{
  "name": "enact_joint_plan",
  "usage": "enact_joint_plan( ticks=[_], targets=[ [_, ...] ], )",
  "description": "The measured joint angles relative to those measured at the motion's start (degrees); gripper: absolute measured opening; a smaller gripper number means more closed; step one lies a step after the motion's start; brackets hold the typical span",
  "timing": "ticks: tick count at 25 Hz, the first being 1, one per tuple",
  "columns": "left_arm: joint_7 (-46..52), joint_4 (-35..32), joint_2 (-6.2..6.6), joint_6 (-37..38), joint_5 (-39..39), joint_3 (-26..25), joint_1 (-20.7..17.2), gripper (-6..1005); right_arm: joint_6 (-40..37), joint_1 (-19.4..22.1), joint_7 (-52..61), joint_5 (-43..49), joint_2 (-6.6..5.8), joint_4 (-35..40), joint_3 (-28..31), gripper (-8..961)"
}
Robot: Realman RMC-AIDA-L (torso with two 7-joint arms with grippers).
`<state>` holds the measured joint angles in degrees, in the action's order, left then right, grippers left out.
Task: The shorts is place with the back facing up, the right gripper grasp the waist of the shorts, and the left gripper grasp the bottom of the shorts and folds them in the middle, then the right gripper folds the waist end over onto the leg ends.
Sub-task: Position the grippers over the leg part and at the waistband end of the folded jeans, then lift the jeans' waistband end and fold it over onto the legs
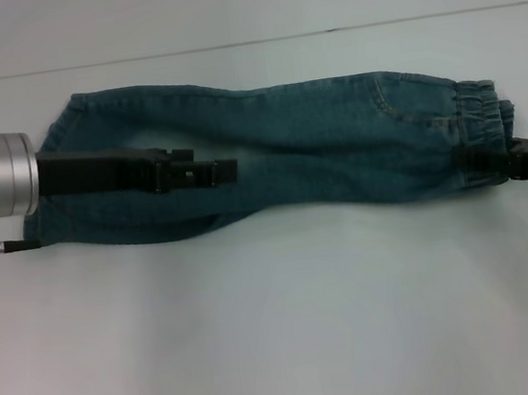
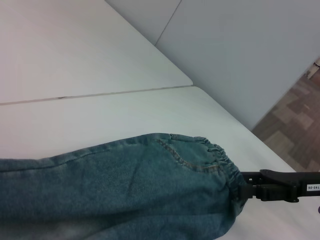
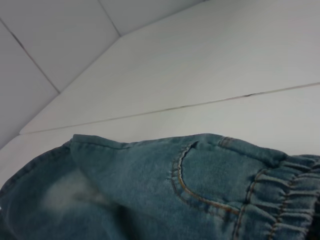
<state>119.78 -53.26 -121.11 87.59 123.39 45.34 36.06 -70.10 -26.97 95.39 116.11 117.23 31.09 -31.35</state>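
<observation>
The shorts (image 1: 297, 149) lie already folded lengthwise on the tabletop (image 1: 282, 331), waist (image 1: 480, 125) about to be pinched in the closing right hand (image 1: 494, 167), while the left hand (image 1: 227, 172), whether open or closed unclear, hovers above the legs; the waist-over fold remains

We see a white table (image 1: 282, 331) with a thin seam running across its far part. On it lie the shorts (image 1: 316, 152), blue denim, folded lengthwise into a long strip, gathered waist (image 1: 483, 120) toward the right, leg ends (image 1: 58, 186) toward the left.
</observation>
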Motion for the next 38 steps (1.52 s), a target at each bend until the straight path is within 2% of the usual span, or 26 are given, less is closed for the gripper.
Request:
enact_joint_plan(
  ticks=[11, 14, 19, 25, 31, 38],
  targets=[
    [0.1, 0.0, 0.09, 0.0, 0.1, 0.0, 0.0, 919, 0.1, 1.0, 0.6, -0.1, 0.16, -0.1, 0.1, 607],
    [0.1, 0.0, 0.09, 0.0, 0.1, 0.1, 0.1, 918, 0.1, 1.3, 0.6, -0.2, 0.18, -0.1, 0.2, 378],
    [0.1, 0.0, -0.01, -0.1, 0.5, 0.3, 0.2, 918, 0.9, 1.6, 0.6, -0.4, 0.20, -0.1, 0.3, 157],
    [0.1, 0.1, -0.09, 0.1, 0.6, 0.3, 0.2, 918, 2.1, 1.1, 0.7, -0.5, 0.19, -0.1, 0.3, 56],
    [0.1, 0.2, -0.09, 0.1, 0.6, 0.3, 0.2, 918, 2.0, 1.1, 0.1, -0.6, 0.44, 0.0, 0.4, 60],
    [0.1, 1.6, -0.07, -0.3, 0.6, 0.4, 0.6, 918, 0.9, 3.2, -0.5, -2.7, 1.33, 0.8, 1.0, 65]
  ],
)
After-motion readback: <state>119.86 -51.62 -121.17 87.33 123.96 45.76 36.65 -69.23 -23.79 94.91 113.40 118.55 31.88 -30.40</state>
